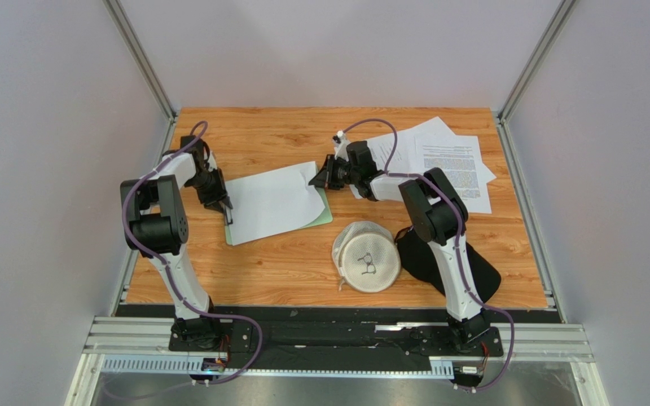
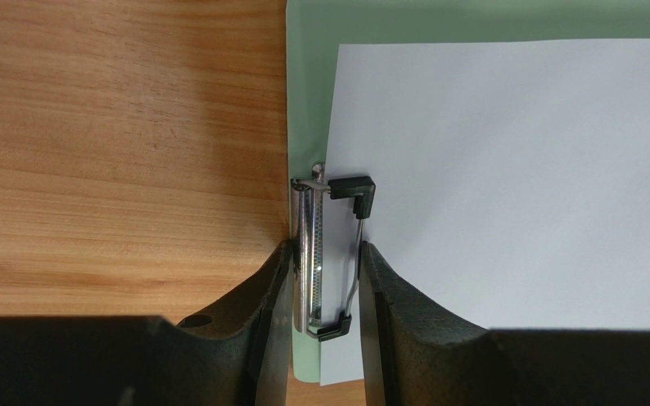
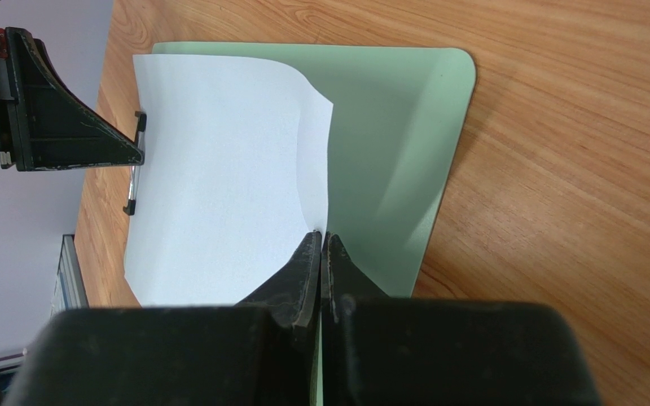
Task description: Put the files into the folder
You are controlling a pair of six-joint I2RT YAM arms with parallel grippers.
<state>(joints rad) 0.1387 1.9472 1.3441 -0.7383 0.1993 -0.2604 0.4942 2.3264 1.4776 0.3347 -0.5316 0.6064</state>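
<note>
The light-green folder [image 1: 323, 213] lies left of centre on the table, with its metal clip [image 2: 320, 254] on its left short edge. One plain white sheet [image 1: 273, 201] lies on it, its left edge at the clip. My left gripper [image 1: 228, 213] is shut on the clip, one finger on each side [image 2: 324, 279]. My right gripper [image 1: 316, 179] is shut on the sheet's right edge [image 3: 322, 244] and holds it curled up off the folder [image 3: 396, 127]. Several more files [image 1: 449, 161], some printed, lie at the back right.
A round white cap-like object [image 1: 367, 257] and a black cloth [image 1: 439, 258] lie at the front right, beside the right arm. Metal frame posts stand at the table's back corners. Grey walls close both sides.
</note>
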